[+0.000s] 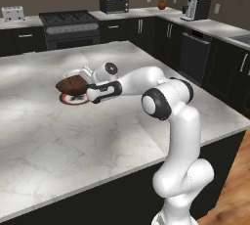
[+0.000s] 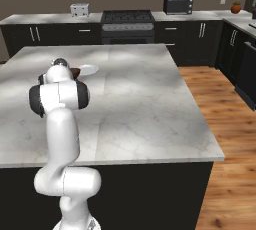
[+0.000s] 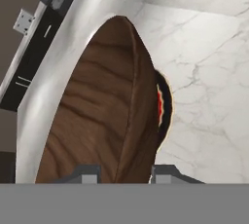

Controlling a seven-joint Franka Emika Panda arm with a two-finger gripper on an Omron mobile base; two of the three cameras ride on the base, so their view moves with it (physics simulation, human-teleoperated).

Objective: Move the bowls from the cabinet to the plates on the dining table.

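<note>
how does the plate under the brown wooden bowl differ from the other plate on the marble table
The round plate with a red and dark rim pattern lies under the dark-brown wooden bowl, which the gripper grips; the plain pale round plate carries nothing. The patterned plate is mostly hidden by the bowl; the pale one lies in full view. Both lie flat on the white marble dining table.

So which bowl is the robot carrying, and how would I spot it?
Look at the big white marble dining table in the middle of the kitchen. Over its far left part the gripper is shut on the wooden bowl, just above the plate with a red and dark rim. It is the dark-brown one with streaky grain.
</note>
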